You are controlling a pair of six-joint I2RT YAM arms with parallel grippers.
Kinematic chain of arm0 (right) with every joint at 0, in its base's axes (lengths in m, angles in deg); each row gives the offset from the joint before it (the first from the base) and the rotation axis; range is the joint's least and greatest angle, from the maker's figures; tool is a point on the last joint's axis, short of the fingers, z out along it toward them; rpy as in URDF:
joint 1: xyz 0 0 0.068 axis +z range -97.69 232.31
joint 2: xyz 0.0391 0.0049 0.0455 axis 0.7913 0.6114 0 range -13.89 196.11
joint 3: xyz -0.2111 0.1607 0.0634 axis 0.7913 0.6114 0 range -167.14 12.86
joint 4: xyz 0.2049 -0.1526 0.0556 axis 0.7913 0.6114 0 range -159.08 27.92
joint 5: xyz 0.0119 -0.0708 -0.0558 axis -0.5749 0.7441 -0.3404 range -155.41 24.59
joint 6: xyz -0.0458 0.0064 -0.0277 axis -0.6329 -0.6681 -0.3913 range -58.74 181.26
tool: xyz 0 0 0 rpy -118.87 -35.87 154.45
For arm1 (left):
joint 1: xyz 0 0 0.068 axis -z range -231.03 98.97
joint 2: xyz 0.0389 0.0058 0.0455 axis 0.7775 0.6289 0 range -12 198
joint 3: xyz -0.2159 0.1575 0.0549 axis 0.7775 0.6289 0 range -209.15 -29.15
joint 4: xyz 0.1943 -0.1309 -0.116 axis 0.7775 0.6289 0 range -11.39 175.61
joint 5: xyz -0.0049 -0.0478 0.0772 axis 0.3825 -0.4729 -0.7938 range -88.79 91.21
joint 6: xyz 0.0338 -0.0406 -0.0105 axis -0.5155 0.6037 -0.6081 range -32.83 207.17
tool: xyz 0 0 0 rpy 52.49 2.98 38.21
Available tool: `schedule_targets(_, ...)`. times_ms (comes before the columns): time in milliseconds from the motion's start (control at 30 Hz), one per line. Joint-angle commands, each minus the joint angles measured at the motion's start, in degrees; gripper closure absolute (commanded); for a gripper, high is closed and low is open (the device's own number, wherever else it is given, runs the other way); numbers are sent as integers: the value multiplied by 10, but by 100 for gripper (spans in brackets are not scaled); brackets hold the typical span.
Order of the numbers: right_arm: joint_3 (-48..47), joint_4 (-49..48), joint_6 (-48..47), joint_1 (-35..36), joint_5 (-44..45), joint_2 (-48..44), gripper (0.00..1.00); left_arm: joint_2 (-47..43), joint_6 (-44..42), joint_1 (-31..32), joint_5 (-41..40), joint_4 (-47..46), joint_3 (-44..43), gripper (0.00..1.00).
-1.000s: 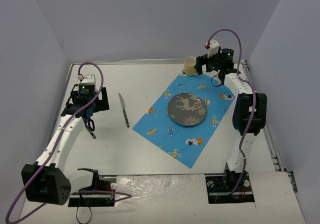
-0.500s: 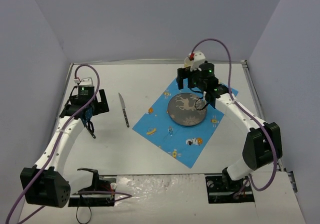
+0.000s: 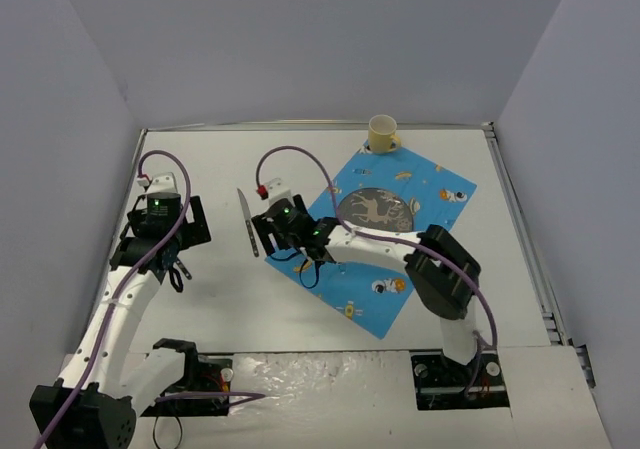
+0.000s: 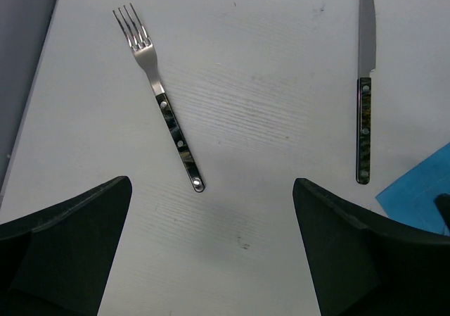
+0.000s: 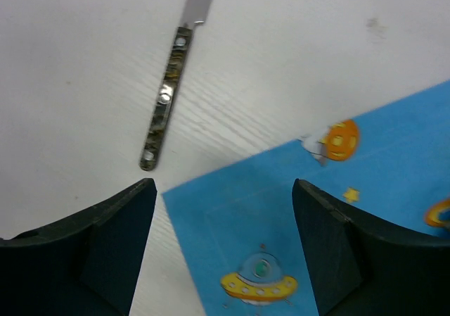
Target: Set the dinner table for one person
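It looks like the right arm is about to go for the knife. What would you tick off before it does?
1. The right fingers are open: ok, spread wide with nothing between them.
2. The knife is free to pick up: ok, it lies flat on the bare table, apart from the cloth corner.
3. The gap is lined up over the knife handle: not ok, the gap sits over the cloth corner and the handle is off to one side.
4. The left fingers are out of the way: ok, open by the fork, apart from the knife.
5. Height above the table is known: cannot tell.
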Motion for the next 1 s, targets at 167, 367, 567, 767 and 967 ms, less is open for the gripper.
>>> schedule_targets(167, -149, -30, 50, 56, 82, 146, 33, -19, 1, -6, -48, -18, -8, 3)
schedule_targets(367, -196, -37, 51, 59, 98, 205, 38, -34, 3, -6, -56, -18, -5, 3)
schedule_targets(567, -227, -39, 53, 55, 104, 248, 47, -35, 5, -6, -60, -17, -6, 3)
schedule_targets(767, -225, -45, 60, 44, 86, 265, 63, -37, 5, -6, -61, -17, -6, 3)
schedule_targets(967, -222, -46, 57, 18, 64, 260, 82, -37, 4, -6, -60, -17, -6, 3)
